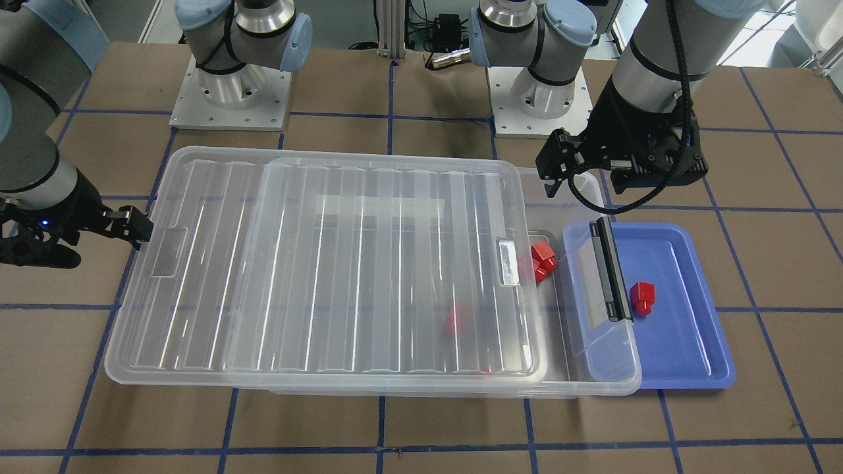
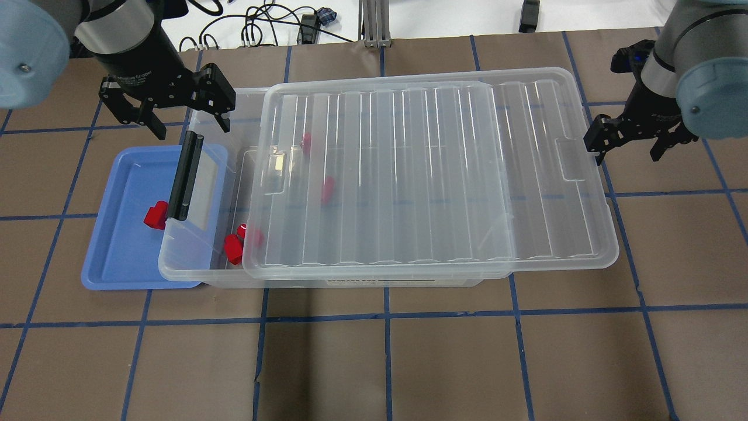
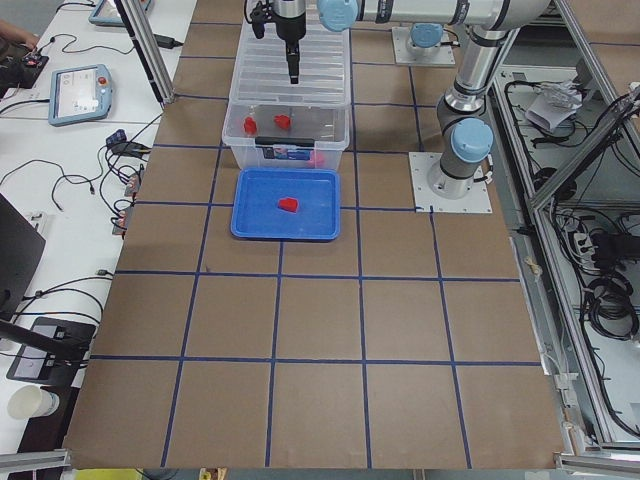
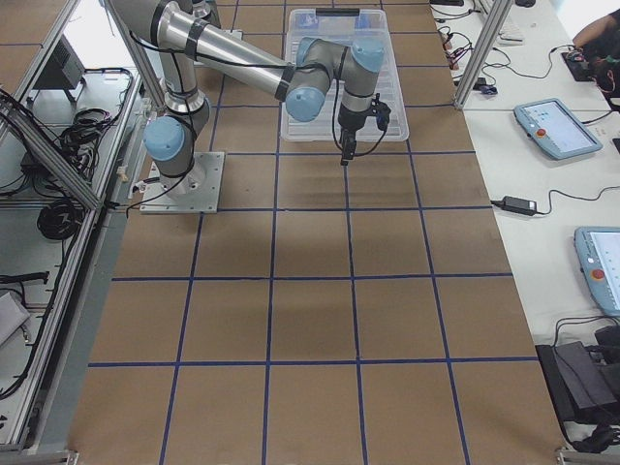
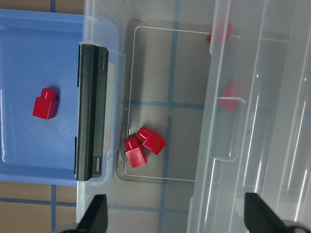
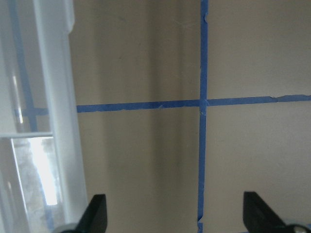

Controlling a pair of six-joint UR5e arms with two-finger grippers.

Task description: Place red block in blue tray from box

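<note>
One red block (image 1: 642,296) (image 2: 155,215) (image 5: 45,104) lies in the blue tray (image 1: 685,355) (image 2: 111,257) (image 5: 29,53), beside the box's black latch handle (image 2: 186,175). The clear box (image 2: 222,275) has its ribbed lid (image 1: 329,263) (image 2: 409,175) slid toward my right, leaving the tray-side end uncovered. Two red blocks (image 1: 543,258) (image 2: 235,245) (image 5: 143,145) lie in that uncovered end. My left gripper (image 1: 586,184) (image 2: 190,126) (image 5: 177,218) is open and empty, raised over that end's far corner. My right gripper (image 2: 625,153) (image 6: 176,216) is open and empty beside the lid's other end.
Two more red blocks (image 2: 305,142) (image 2: 327,188) show blurred under the lid. The box end overhangs the tray's inner edge. The brown table (image 2: 409,362) carries blue tape grid lines. Both arm bases (image 1: 230,92) stand behind the box.
</note>
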